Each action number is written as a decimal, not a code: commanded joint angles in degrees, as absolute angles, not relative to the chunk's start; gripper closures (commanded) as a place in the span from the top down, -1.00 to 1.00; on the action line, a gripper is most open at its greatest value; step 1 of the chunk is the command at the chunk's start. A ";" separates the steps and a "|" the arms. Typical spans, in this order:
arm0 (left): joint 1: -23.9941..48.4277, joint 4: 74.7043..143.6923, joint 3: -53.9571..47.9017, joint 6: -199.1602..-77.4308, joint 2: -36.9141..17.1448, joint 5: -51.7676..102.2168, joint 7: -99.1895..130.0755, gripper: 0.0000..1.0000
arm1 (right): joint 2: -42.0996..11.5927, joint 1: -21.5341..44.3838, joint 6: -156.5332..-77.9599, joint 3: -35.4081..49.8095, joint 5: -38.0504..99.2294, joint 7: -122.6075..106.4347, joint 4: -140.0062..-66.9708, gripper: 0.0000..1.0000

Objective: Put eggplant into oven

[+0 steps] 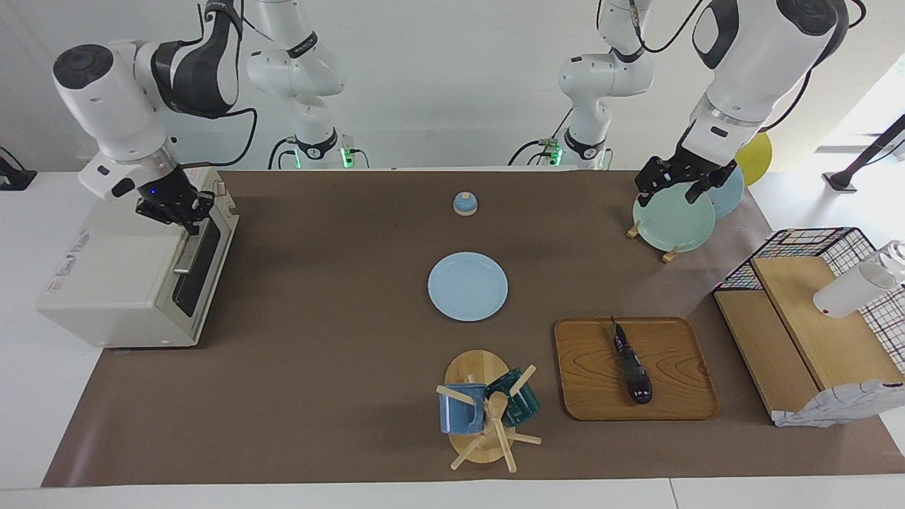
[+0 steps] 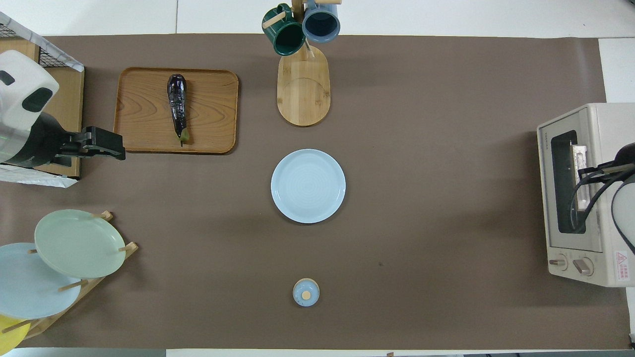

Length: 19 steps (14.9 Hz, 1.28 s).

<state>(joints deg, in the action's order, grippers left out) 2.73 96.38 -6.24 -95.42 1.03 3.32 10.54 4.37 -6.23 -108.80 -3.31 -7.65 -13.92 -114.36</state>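
Note:
The dark purple eggplant [image 1: 631, 364] [image 2: 177, 104] lies crosswise on a wooden tray [image 1: 587, 375] [image 2: 144, 114], its green stem toward the robots. The cream-white oven [image 1: 113, 283] [image 2: 610, 119] stands at the right arm's end of the table with its dark glass door [image 2: 565, 183] closed. My right gripper [image 1: 185, 215] [image 2: 590, 173] is at the door's metal bar handle, at the oven's top front edge. My left gripper [image 1: 675, 185] [image 2: 106, 146] hangs open and empty in the air, between the plate rack and the tray.
A light blue plate [image 1: 467, 285] [image 2: 308, 186] lies mid-table, with a small blue lid [image 1: 464, 203] [image 2: 306, 292] nearer the robots. A mug tree [image 1: 481, 410] [image 2: 302, 89] stands beside the tray. A plate rack [image 1: 672, 223] [image 2: 74, 243] and a wire basket with wooden shelves [image 1: 813, 325] [image 2: 64, 89] stand at the left arm's end.

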 commanded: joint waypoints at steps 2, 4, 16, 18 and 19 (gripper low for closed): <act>2.90 95.71 -6.42 -105.53 -9.55 1.94 10.02 1.00 | 3.17 -5.80 -110.83 -2.90 -13.61 -10.37 -115.40 -1.00; 2.90 94.58 -6.50 -114.12 -17.10 -1.31 9.84 1.00 | 2.73 -5.89 -111.18 -2.90 -13.97 -10.28 -115.58 -1.00; 3.95 84.37 -6.42 -127.87 -36.56 -4.48 9.67 0.94 | -0.70 0.26 -123.38 -2.55 -12.66 -4.13 -122.15 -1.00; 4.04 85.51 -6.42 -129.19 -36.39 -4.48 9.58 0.78 | -2.10 0.18 -127.07 -2.55 -10.56 -4.22 -123.92 -1.00; 3.96 86.13 -6.42 -129.90 -36.30 -4.48 9.58 0.75 | -2.46 0.26 -128.05 -2.55 -9.94 -4.13 -124.62 -1.00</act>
